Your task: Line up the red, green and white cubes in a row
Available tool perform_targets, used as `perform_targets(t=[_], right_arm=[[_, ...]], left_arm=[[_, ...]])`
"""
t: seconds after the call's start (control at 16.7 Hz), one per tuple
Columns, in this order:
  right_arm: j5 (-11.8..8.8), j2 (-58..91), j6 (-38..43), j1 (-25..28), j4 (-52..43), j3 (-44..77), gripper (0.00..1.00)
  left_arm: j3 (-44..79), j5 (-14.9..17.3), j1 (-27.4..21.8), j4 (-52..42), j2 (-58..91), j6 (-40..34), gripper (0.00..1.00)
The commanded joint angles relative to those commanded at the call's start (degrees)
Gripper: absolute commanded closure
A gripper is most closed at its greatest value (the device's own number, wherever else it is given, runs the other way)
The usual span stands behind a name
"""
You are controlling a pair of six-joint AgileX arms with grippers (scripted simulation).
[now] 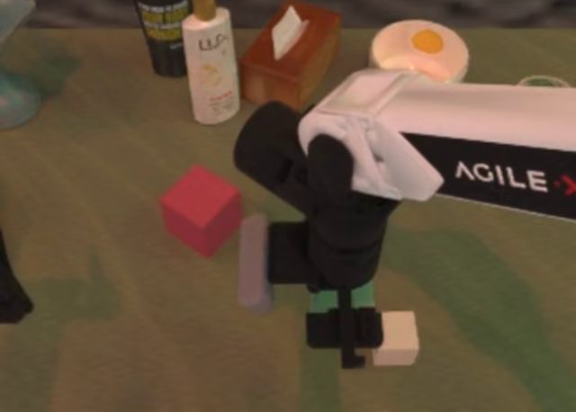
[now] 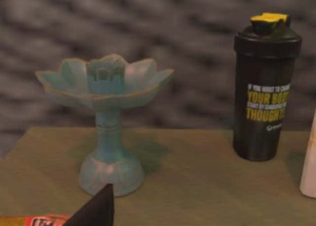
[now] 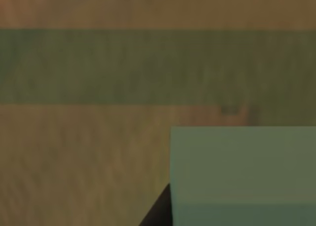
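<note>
The red cube (image 1: pixel 201 210) sits left of centre on the table. My right gripper (image 1: pixel 342 333) reaches down over the near middle, shut on the green cube (image 1: pixel 360 297), which peeks out from under the wrist. In the right wrist view the green cube (image 3: pixel 242 176) fills the near corner, with one dark finger (image 3: pixel 160 211) against its side. The white cube (image 1: pixel 396 338) rests on the table immediately right of the gripper. My left arm (image 1: pixel 9 291) stays parked at the table's left edge; one of its fingers (image 2: pixel 98 208) shows, standing wide of the centre.
Along the back stand a teal lotus-shaped stand (image 1: pixel 13 88), a black shaker bottle (image 1: pixel 162 25), a white lotion bottle (image 1: pixel 211 61), the brown tissue box (image 1: pixel 288 52) and a round white dish with a yellow centre (image 1: pixel 421 50). The right arm's white link (image 1: pixel 468 133) spans the right side.
</note>
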Motion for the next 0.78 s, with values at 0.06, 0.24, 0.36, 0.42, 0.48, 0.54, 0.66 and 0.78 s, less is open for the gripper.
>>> perform_targets(t=[0.06,0.24,0.36,0.42,0.48,0.54,0.66,0.78], right_arm=[[0.00,0.05,-0.01,0.01,0.19,-0.15,1.00],[0.01,1.37,0.07,0.03,4.19,-2.74,1.00],[0.03,2.82,0.15,0.08,8.67,-5.25,1.00],[0.06,3.54,0.17,0.12,10.85,-6.50,1.00],[0.08,4.22,0.17,0.17,12.59,-7.59,1.00],[0.09,4.75,0.15,0.23,13.73,-8.40,1.00],[0.10,5.09,0.13,0.28,14.32,-8.85,1.00],[0.10,5.09,0.13,0.28,14.32,-8.85,1.00]], left_arm=[[0.00,0.00,0.00,0.00,0.00,0.00,0.00],[0.00,0.00,0.00,0.00,0.00,0.00,0.00],[0.00,0.00,0.00,0.00,0.00,0.00,0.00],[0.00,0.00,0.00,0.00,0.00,0.00,0.00],[0.00,0.00,0.00,0.00,0.00,0.00,0.00],[0.00,0.00,0.00,0.00,0.00,0.00,0.00],[0.00,0.00,0.00,0.00,0.00,0.00,0.00],[0.00,0.00,0.00,0.00,0.00,0.00,0.00]])
